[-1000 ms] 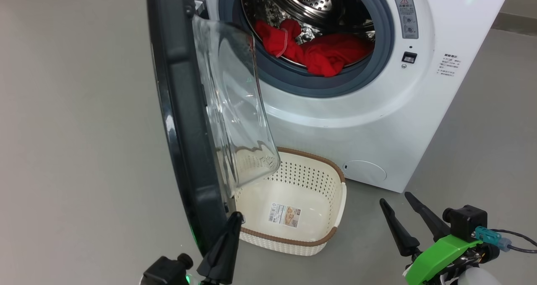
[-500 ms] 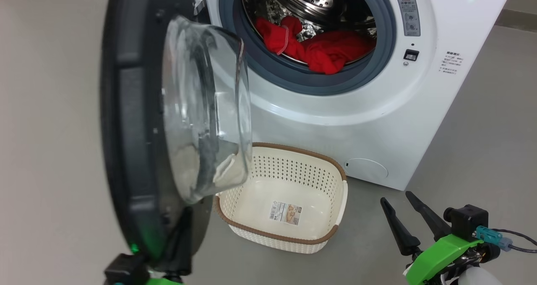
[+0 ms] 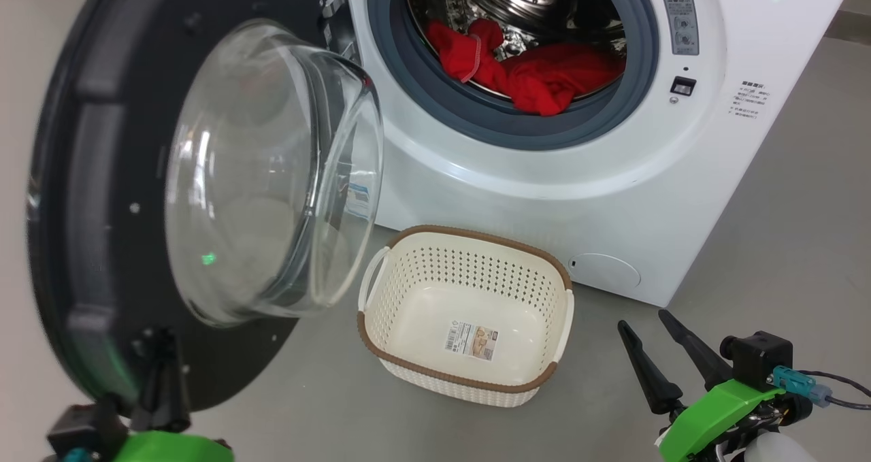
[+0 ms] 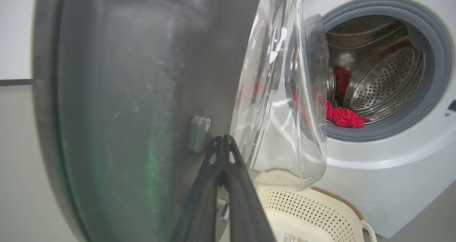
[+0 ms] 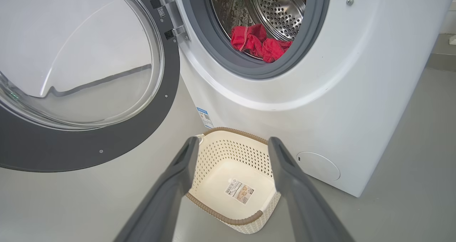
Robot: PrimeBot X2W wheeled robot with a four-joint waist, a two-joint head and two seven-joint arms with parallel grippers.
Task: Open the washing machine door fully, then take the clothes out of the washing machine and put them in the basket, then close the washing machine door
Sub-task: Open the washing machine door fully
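The white washing machine stands with its drum exposed, and the red clothes lie at the drum's front lip. The washing machine door, black-rimmed with a clear glass bowl, is swung far out to the left. My left gripper is shut, its tips resting against the door's inner face low on the rim. Below the drum on the floor sits the cream basket, with nothing in it but its sticker. My right gripper hangs open to the basket's right, and it points at the basket in the right wrist view.
Grey floor surrounds the machine. The open door overhangs the floor left of the basket. A round white cap sits low on the machine's front, and a blue label is beside the door hinge side.
The door has swung much further open to the left, uncovering the basket. My shut left gripper has moved left with the door's lower rim. The right gripper has not moved.
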